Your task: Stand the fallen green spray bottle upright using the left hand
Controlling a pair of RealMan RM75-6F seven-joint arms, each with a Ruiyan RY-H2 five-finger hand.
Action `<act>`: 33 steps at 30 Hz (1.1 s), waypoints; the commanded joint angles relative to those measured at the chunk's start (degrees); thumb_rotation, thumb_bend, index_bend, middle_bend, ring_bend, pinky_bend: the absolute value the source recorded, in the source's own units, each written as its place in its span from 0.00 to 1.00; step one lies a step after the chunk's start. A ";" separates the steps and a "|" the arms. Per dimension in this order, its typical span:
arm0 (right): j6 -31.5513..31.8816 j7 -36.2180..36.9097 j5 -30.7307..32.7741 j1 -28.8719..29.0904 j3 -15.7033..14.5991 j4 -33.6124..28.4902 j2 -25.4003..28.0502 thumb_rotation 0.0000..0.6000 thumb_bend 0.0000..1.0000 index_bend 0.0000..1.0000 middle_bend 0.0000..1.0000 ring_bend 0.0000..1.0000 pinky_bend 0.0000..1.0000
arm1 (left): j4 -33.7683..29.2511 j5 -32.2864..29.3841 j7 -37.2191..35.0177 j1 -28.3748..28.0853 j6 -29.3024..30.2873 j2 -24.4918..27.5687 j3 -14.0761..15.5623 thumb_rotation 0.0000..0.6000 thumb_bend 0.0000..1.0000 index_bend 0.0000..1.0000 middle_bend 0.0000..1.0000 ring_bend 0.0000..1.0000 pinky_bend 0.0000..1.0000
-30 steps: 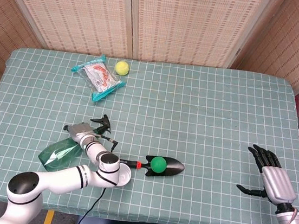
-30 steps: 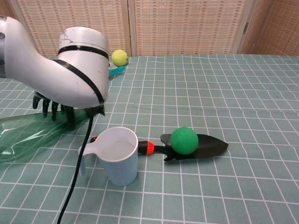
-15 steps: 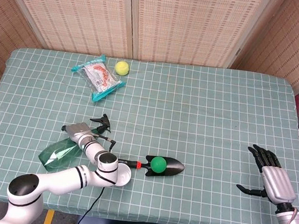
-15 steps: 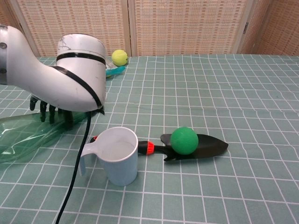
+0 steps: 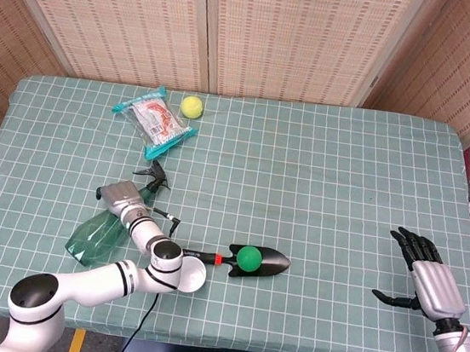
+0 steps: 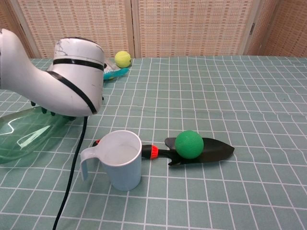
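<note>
The green spray bottle [image 5: 90,240] lies tilted at the table's front left, its black trigger head [image 5: 151,174] pointing away from me. My left hand [image 5: 121,196] grips it around the neck. In the chest view the translucent green body [image 6: 21,136] is raised off the cloth at the left edge, and my white forearm [image 6: 67,86] hides most of the hand. My right hand [image 5: 420,272] hovers at the front right with its fingers spread and nothing in it.
A white cup [image 6: 122,160] stands just right of the bottle. Beside it lies a black trowel [image 6: 211,151] carrying a green ball [image 6: 188,144]. A tennis ball [image 5: 192,106] and a snack pack [image 5: 156,121] sit at the back left.
My left hand has turned the bottle: the trigger head swung up and away from me, and the green body rose off the cloth. The right hand has stayed still.
</note>
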 commanded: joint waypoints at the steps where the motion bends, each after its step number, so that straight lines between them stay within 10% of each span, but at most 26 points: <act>1: -0.13 0.14 0.26 0.00 0.06 -0.03 0.06 1.00 0.00 0.00 0.00 0.00 0.00 | -3.67 3.26 -2.53 1.03 1.98 2.54 0.26 1.00 0.30 0.56 0.71 0.49 0.30; 11: 0.14 -0.63 0.15 -0.14 -0.03 -0.20 0.01 1.00 0.00 0.00 0.00 0.00 0.00 | -23.48 11.66 -9.59 8.97 5.73 17.06 -1.24 1.00 0.32 0.61 0.76 0.54 0.36; 18: 0.62 -2.25 0.01 -0.20 0.01 -0.31 -0.39 1.00 0.00 0.00 0.00 0.00 0.00 | -40.08 21.92 -28.17 18.47 0.02 24.98 -1.81 1.00 0.33 0.61 0.77 0.55 0.37; 33: 2.74 -10.16 4.60 -0.95 1.65 -0.33 -3.07 1.00 0.00 0.00 0.00 0.00 0.00 | -26.53 44.55 -71.32 29.09 -10.67 21.26 8.48 1.00 0.32 0.56 0.73 0.52 0.33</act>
